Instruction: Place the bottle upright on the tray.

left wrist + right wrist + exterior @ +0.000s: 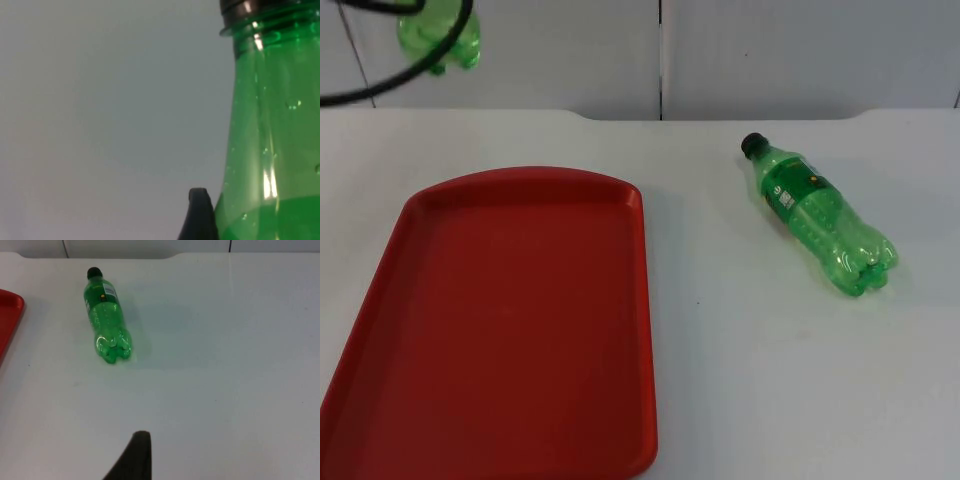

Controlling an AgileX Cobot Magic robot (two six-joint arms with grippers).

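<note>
While left end effector (210,220) grips bottle (270,130) | tray (500,320) bare

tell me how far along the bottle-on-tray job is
Nothing is on the red tray yet. In hand: the left gripper appears to hold a green bottle raised beyond the tray's far left corner, seen close up in the left wrist view. Left to do: stand it on the tray. A second green bottle lies on its side right of the tray.

A green bottle (817,213) lies right of the red tray (500,330).
</note>
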